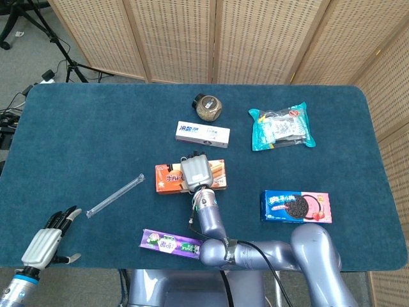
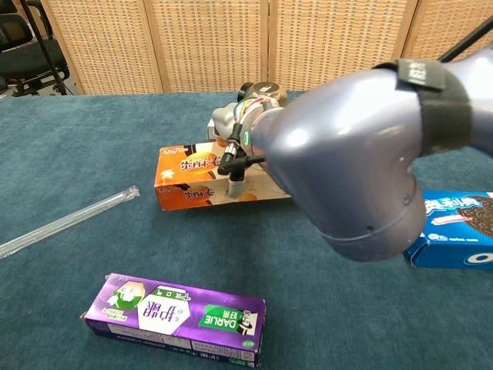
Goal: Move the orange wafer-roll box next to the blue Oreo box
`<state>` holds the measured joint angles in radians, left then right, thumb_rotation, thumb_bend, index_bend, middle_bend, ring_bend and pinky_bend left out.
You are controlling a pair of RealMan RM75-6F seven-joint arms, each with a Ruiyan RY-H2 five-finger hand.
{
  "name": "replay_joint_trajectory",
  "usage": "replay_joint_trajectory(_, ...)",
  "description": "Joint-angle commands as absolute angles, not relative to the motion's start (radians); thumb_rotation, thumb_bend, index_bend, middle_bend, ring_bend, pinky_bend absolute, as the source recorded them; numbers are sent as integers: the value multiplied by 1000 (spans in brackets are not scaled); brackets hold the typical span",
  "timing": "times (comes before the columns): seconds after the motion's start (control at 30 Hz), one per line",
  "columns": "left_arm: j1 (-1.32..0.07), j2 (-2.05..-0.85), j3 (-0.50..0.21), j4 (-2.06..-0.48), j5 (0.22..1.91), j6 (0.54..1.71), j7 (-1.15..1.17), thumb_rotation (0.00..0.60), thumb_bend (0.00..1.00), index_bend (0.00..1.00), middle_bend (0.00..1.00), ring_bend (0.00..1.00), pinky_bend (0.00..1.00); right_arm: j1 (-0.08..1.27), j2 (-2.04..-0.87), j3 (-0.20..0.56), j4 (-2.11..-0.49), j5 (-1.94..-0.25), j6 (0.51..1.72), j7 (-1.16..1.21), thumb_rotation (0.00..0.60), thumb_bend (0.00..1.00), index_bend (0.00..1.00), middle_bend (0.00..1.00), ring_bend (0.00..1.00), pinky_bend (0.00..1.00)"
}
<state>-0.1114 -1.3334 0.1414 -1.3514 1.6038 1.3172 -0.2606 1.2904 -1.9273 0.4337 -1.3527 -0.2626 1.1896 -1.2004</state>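
The orange wafer-roll box (image 1: 190,177) is being held from above by the right hand (image 1: 196,171), near the middle of the blue table (image 1: 77,141) and well apart from the blue Oreo box (image 1: 296,206), which is lying flat toward the right edge. In the chest view the orange wafer-roll box (image 2: 196,176) is being gripped across its width, with a thumb pressed down its front face, and it appears to be tilted and raised slightly at its right end, though whether it is clear of the cloth cannot be told. The grip is being taken near the box's middle but over a smooth, light carton, so slipping or twisting in the fingers is being risked if the carry to the right is hurried. If the box is being dragged rather than lifted, the cloth could be caught and the box rotated out of line. The Oreo box could be knocked or shoved when the wafer box is being set down, since the bulky forearm is hiding much of the chest view. The purple toothpaste box (image 1: 170,243) below is lying close to the arm's path. The left hand (image 1: 45,240) is being kept empty with fingers apart at the near left corner, beside the clear tube (image 1: 115,196).
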Motion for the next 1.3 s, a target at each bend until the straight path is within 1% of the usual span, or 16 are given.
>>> replay_joint_trajectory(0.03,-111,-1335,142,-1350,1605,1317,-257,600,131,1,0,104,5,1262,-1885,413,-1405,-285,1203,-1192,600,190,435,306,198,271)
replay_joint_trajectory(0.3,-106,-1341,148,-1352,1612,1324,-233,600,131,1,0,104,5,1192,-1776,356,-1508,-338,1199,-1151,600,193,435,304,198,271)
replay_joint_trajectory(0.53,-104,-1348,158,-1353,1619,1319,-212,600,131,1,0,103,5,1122,-1681,301,-1556,-407,1184,-1080,600,193,435,302,198,271)
replay_joint_trajectory(0.93,-103,-1354,168,-1362,1623,1306,-191,600,132,1,0,104,5,1044,-1534,260,-1570,-481,1117,-969,600,194,438,299,198,271)
replay_joint_trajectory(1.07,-102,-1355,171,-1366,1626,1306,-183,600,133,1,0,104,5,1012,-1479,233,-1559,-511,1079,-922,600,194,447,297,198,271)
replay_joint_trajectory(1.3,-103,-1359,177,-1367,1627,1297,-175,600,133,1,0,104,5,970,-1417,203,-1542,-525,1040,-861,600,193,447,294,198,271)
